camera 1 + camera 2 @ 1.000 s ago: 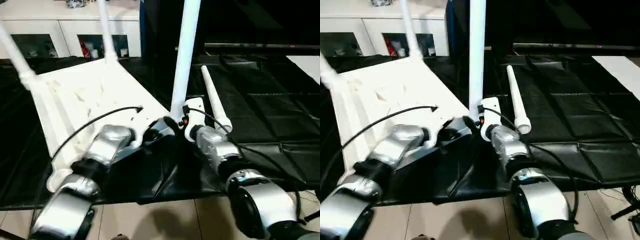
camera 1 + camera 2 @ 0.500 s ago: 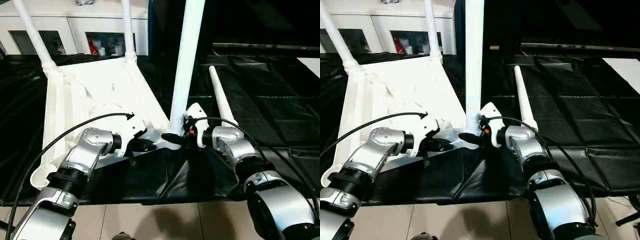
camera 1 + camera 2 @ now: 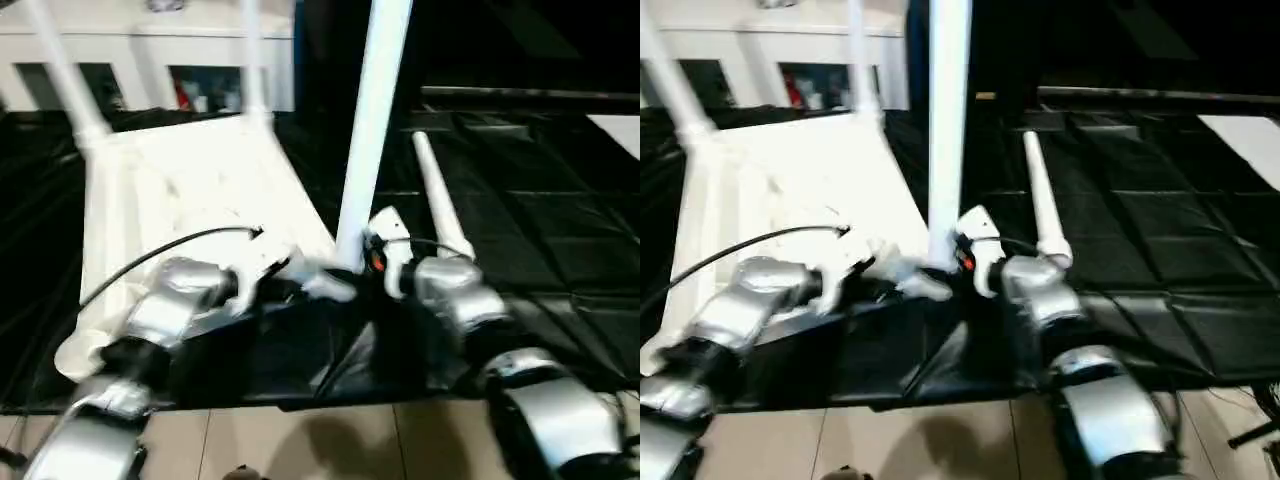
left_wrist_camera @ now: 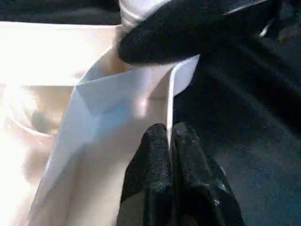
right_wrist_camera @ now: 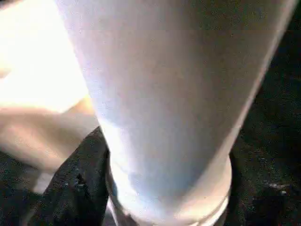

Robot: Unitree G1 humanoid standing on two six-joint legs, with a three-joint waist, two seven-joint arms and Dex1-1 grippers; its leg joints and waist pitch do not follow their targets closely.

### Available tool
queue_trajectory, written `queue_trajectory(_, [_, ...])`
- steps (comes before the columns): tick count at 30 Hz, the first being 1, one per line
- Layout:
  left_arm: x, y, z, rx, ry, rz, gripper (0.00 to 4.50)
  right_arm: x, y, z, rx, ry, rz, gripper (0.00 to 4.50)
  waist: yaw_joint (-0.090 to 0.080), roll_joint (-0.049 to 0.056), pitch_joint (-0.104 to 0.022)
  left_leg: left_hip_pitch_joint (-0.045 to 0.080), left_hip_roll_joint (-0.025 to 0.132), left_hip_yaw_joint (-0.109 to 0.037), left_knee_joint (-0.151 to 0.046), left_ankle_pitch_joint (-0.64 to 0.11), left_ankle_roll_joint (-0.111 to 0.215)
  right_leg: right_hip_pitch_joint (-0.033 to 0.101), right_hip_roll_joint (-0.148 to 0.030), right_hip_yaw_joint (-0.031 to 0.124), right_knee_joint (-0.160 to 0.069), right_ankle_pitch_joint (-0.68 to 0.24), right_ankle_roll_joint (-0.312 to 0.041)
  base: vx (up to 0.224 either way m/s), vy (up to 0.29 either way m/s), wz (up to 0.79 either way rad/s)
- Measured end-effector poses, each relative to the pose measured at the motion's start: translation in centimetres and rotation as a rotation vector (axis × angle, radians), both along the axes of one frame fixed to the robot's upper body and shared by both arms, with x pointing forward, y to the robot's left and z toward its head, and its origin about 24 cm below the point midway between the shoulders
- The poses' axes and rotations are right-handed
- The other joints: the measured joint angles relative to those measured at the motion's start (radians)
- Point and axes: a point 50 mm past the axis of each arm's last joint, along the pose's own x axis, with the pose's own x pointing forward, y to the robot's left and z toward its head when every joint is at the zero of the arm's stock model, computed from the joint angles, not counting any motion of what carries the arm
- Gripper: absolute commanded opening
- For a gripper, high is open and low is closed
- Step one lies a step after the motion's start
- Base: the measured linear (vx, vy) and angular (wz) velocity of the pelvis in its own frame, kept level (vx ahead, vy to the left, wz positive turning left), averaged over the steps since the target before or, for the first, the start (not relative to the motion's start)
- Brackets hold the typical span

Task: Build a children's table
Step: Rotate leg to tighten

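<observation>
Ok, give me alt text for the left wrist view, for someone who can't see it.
The left gripper, its two black fingers shut, pinches the thin rim of the white plastic rectangular tabletop, seen from its underside. Beyond it, another black finger lies against the tabletop's corner, with black sheeting alongside.

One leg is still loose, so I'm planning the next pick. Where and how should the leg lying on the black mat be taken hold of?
Grip the loose leg near its thick collared end, which points toward the robot, beside the right forearm. Come from above with the fingers across the tube: it lies flat on the black mat, and its tapered far end looks likelier to slip.
</observation>
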Motion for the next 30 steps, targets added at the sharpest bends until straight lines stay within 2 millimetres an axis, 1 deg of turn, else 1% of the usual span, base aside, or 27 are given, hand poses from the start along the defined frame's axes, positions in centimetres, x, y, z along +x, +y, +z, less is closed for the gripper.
queue_trajectory(2, [0.3, -1.4, -0.1, -0.003, -0.001, 0.045, 0.0, 0.3, 0.2, -0.1, 0.003, 0.023, -0.142, 2.76, 0.001, 0.001, -0.001, 0.001, 0.0, 0.0, 0.0, 0.0, 0.0, 0.001, 0.0, 0.0, 0.0, 0.0, 0.001, 0.0, 0.0, 0.0])
queue_trajectory(4, [0.6, -1.9, -0.2, -0.005, 0.002, 0.061, 0.0, 0.4, 0.4, -0.1, -0.005, 0.025, -0.199, 2.76, 0.004, 0.002, -0.002, 0.001, 0.0, 0.0, -0.002, 0.0, 0.0, 0.001, 0.0, 0.0, 0.0, -0.001, 0.001, 0.0, 0.0, 0.0])
queue_trajectory(5, [0.7, -2.3, -0.2, -0.007, 0.002, 0.068, 0.0, 0.3, 1.0, -0.1, 0.006, 0.026, -0.235, 2.76, 0.008, 0.004, -0.003, 0.001, 0.0, 0.0, -0.002, 0.0, 0.0, 0.001, 0.0, 0.0, 0.0, -0.001, 0.002, 0.0, 0.0, 0.0])
queue_trajectory(9, [0.8, -2.5, -0.2, -0.004, -0.001, 0.065, 0.0, 0.3, 1.2, -0.2, 0.025, 0.022, -0.256, 2.76, 0.01, 0.004, -0.003, 0.001, 0.0, 0.0, -0.002, 0.0, 0.0, 0.003, 0.0, 0.0, -0.002, -0.002, 0.002, 0.0, 0.0, 0.0])
queue_trajectory(10, [0.8, -2.5, -0.2, -0.002, -0.004, 0.062, 0.0, 0.3, 1.1, -0.2, 0.031, 0.02, -0.255, 3.11, 0.009, 0.004, -0.003, 0.001, 0.0, 0.0, -0.002, 0.0, 0.0, 0.003, 0.0, 0.0, -0.002, -0.001, 0.002, 0.0, 0.0, 0.0])
queue_trajectory(11, [0.8, -2.5, -0.2, 0.001, -0.008, 0.059, 0.0, 0.3, 1.1, -0.2, 0.034, 0.018, -0.254, 3.32, 0.009, 0.004, -0.003, 0.0, 0.0, 0.0, -0.002, 0.0, 0.0, 0.003, 0.0, 0.0, -0.002, -0.001, 0.002, 0.0, 0.0, 0.0])
queue_trajectory(12, [0.8, -2.5, -0.2, 0.002, -0.011, 0.057, 0.0, 0.3, 1.1, -0.2, 0.039, 0.015, -0.253, 3.46, 0.009, 0.004, -0.003, 0.0, 0.0, 0.0, -0.002, 0.0, 0.0, 0.003, 0.0, 0.0, -0.002, -0.001, 0.002, 0.0, 0.0, 0.0])
queue_trajectory(13, [0.8, -2.3, -0.2, 0.005, -0.015, 0.058, 0.0, 0.3, 1.2, -0.1, 0.055, 0.014, -0.245, 3.46, 0.008, 0.004, -0.003, 0.001, 0.0, 0.0, -0.002, 0.0, 0.0, 0.003, 0.0, 0.0, -0.002, -0.001, 0.002, 0.0, 0.0, 0.0])
queue_trajectory(14, [0.9, -1.9, -0.2, 0.012, -0.023, 0.065, 0.0, 0.2, 1.6, -0.1, 0.068, 0.012, -0.229, 3.56, 0.004, 0.004, -0.003, 0.001, 0.0, -0.001, -0.002, 0.0, 0.0, 0.003, 0.0, -0.001, -0.002, -0.001, 0.002, 0.0, 0.0, 0.0])
queue_trajectory(15, [1.0, -1.4, -0.1, 0.015, -0.03, 0.074, 0.0, 0.1, 1.9, -0.2, 0.077, 0.013, -0.208, 3.67, -0.004, 0.003, -0.003, 0.0, 0.0, -0.001, -0.002, 0.0, 0.0, 0.002, 0.001, -0.001, -0.001, -0.001, 0.002, 0.0, 0.0, 0.0])
queue_trajectory(16, [0.9, -1.3, -0.1, 0.014, -0.032, 0.071, 0.0, 0.0, 2.0, -0.2, 0.079, 0.013, -0.195, 3.67, -0.009, 0.003, -0.003, 0.0, 0.0, -0.002, -0.002, 0.0, 0.0, 0.001, 0.001, -0.002, -0.001, -0.001, 0.002, 0.0, 0.0, 0.0])
queue_trajectory(17, [0.8, -1.0, -0.2, 0.012, -0.034, 0.06, 0.0, 0.0, 2.0, -0.2, 0.079, 0.009, -0.175, 3.87, -0.015, 0.003, -0.003, 0.0, 0.0, -0.001, -0.003, 0.0, 0.0, 0.001, 0.001, -0.002, -0.001, -0.001, 0.002, 0.0, 0.0, 0.0])
queue_trajectory(18, [0.7, -0.8, -0.2, 0.006, -0.033, 0.043, 0.0, 0.0, 1.9, -0.1, 0.082, 0.002, -0.158, 3.87, -0.018, 0.003, -0.003, 0.0, 0.0, -0.001, -0.004, 0.0, 0.0, 0.001, 0.001, -0.002, -0.001, -0.001, 0.002, 0.0, 0.0, 0.0])
queue_trajectory(21, [0.3, 0.1, -0.2, -0.002, -0.026, -0.016, 0.0, 0.0, 1.5, 0.1, 0.071, -0.02, -0.058, 3.92, -0.018, 0.003, -0.003, 0.0, 0.0, -0.001, -0.007, 0.0, 0.0, 0.0, 0.001, -0.003, -0.001, -0.001, 0.002, 0.0, 0.0, 0.0])
queue_trajectory(24, [-0.4, 1.3, -0.1, -0.009, -0.016, -0.092, 0.0, 0.0, 0.3, 0.4, -0.029, -0.061, 0.099, 3.92, -0.014, 0.004, -0.003, 0.0, 0.0, -0.001, -0.006, 0.0, 0.0, 0.0, 0.0, -0.003, -0.001, -0.001, 0.002, 0.0, 0.0, 0.0])
queue_trajectory(30, [-1.5, 3.1, -0.2, -0.023, 0.011, -0.185, 0.0, -1.1, -0.7, 0.2, -0.064, -0.056, 0.367, 3.92, -0.015, 0.004, -0.003, 0.0, 0.001, 0.0, -0.005, 0.0, 0.0, 0.0, 0.0, -0.002, -0.001, -0.001, 0.002, 0.0, 0.0, 0.0])
